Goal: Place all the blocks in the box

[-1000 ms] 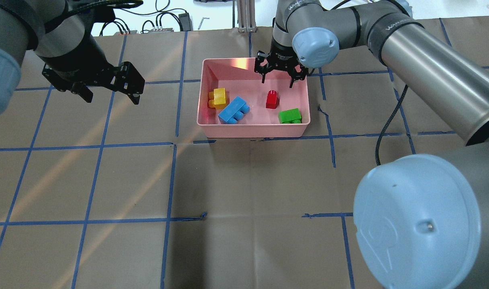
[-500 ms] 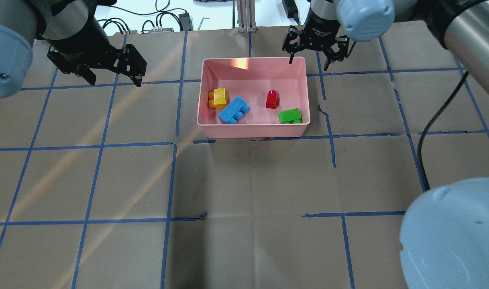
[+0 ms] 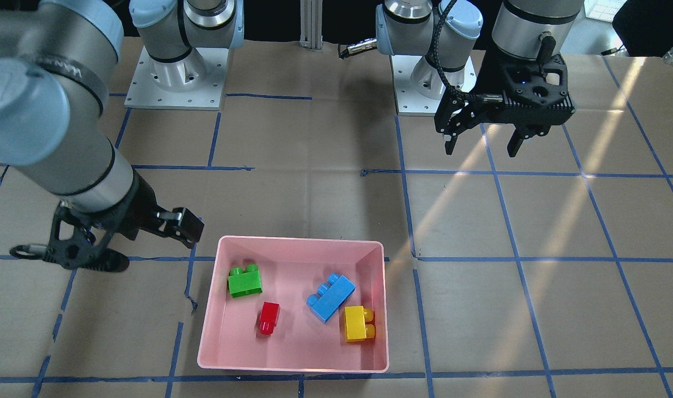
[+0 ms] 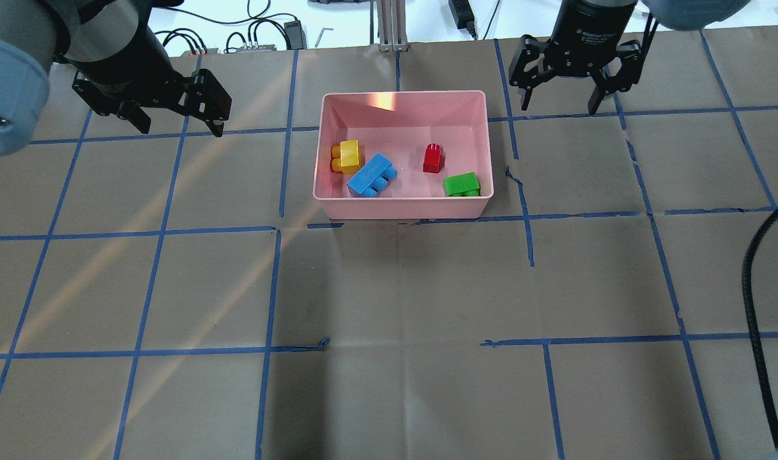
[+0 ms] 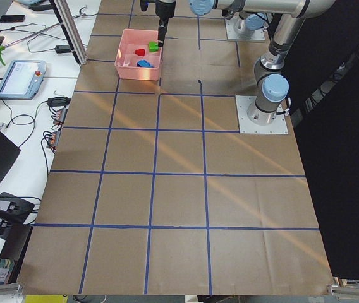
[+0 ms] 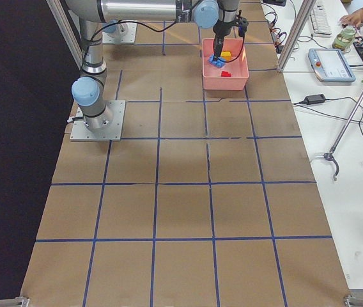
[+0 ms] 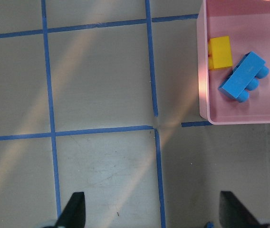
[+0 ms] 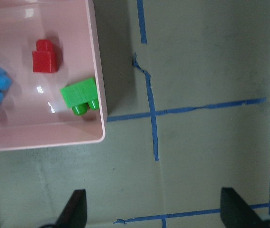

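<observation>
The pink box (image 4: 402, 208) stands at the far middle of the table. In it lie the yellow block (image 4: 349, 155), the blue block (image 4: 371, 175), the red block (image 4: 433, 158) and the green block (image 4: 461, 184). My left gripper (image 4: 181, 130) is open and empty, above the table to the left of the box. My right gripper (image 4: 560, 108) is open and empty, above the table to the right of the box's far corner. The left wrist view shows the yellow block (image 7: 219, 52) and the blue block (image 7: 244, 76). The right wrist view shows the red block (image 8: 45, 57) and the green block (image 8: 80, 96).
The table is brown paper with a blue tape grid (image 4: 274, 230). A black cable (image 4: 756, 287) hangs at the right. An aluminium post (image 4: 389, 25) and cables stand past the far edge. The arm bases (image 3: 173, 83) are bolted on the robot's side.
My right gripper has left the space over the box's far wall and moved right, clear of the box. My left gripper has moved forward slightly. The blocks have not moved.
</observation>
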You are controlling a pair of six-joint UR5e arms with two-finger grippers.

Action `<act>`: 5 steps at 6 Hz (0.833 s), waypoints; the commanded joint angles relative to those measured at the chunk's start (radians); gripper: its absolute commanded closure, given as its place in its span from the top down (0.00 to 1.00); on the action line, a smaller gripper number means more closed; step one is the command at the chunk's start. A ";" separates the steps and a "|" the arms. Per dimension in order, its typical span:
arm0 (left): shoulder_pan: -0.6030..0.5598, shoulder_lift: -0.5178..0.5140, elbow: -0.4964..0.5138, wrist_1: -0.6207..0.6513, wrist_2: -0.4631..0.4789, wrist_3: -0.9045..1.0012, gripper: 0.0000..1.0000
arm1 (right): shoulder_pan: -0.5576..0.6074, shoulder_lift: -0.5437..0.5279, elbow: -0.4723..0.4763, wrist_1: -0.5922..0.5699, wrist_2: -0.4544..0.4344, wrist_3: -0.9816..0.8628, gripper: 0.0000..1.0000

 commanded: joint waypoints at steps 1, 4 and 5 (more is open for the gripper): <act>0.000 0.000 0.001 0.000 0.000 0.000 0.99 | 0.009 -0.128 0.120 0.015 -0.009 0.006 0.99; 0.000 0.002 -0.001 0.000 0.002 -0.001 0.99 | 0.009 -0.136 0.131 0.018 -0.009 0.006 0.99; 0.000 0.002 -0.001 -0.001 0.003 -0.001 0.99 | 0.009 -0.135 0.132 0.018 -0.009 0.006 0.99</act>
